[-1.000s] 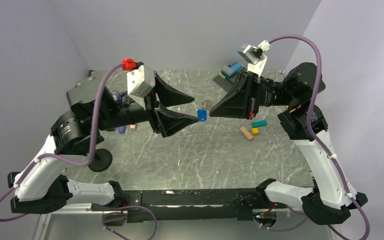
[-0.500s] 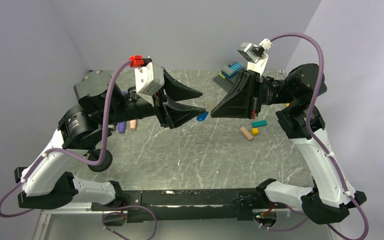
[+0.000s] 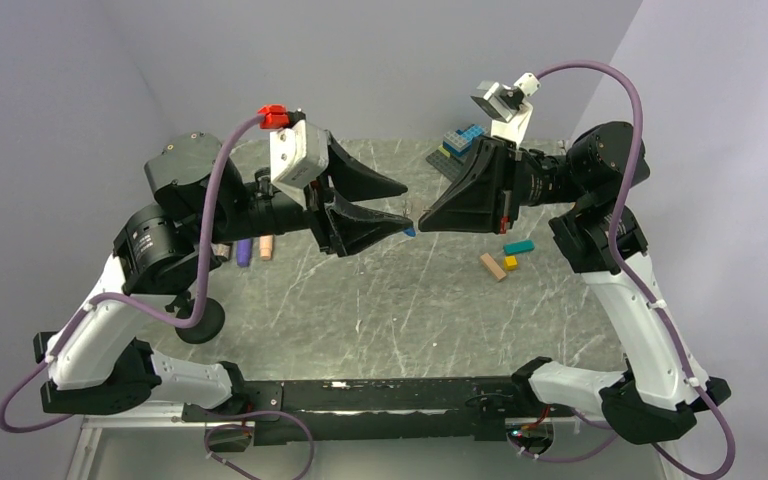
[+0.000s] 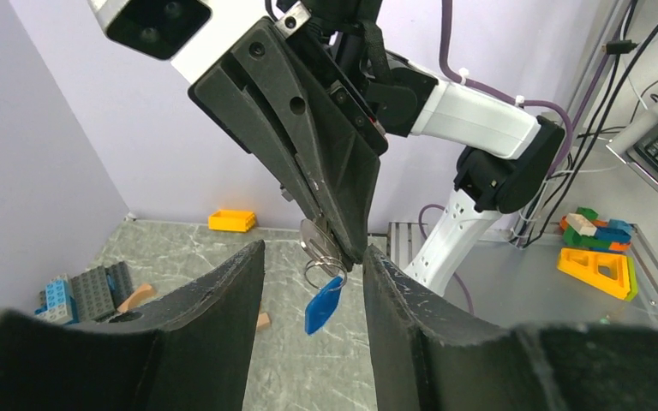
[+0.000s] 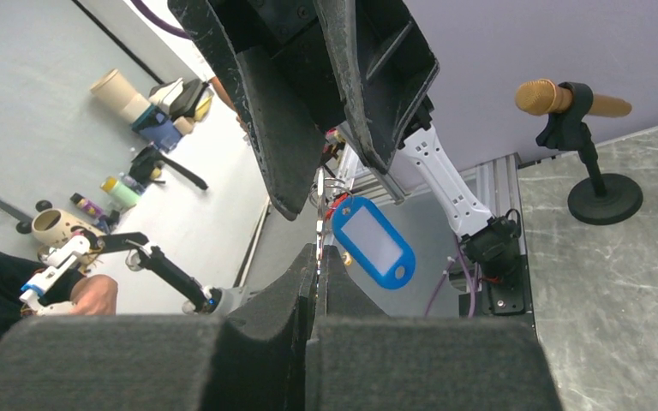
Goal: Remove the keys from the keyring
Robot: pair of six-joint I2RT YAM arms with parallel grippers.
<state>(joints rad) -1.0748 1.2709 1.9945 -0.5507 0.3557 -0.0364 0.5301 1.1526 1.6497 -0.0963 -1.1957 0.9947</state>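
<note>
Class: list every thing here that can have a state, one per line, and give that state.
left gripper: open, gripping nothing.
right gripper: shut on a key on the keyring.
keyring: hanging in the air.
blue key tag: hanging from the keyring, not yet removed.
microphone stand: standing upright.

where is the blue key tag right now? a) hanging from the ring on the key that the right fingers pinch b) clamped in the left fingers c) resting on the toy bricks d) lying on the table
a: in the left wrist view the blue key tag hangs in the air from the ring, which hangs on the key that the right fingers pinch, while the left fingers stand open on either side of it.
</note>
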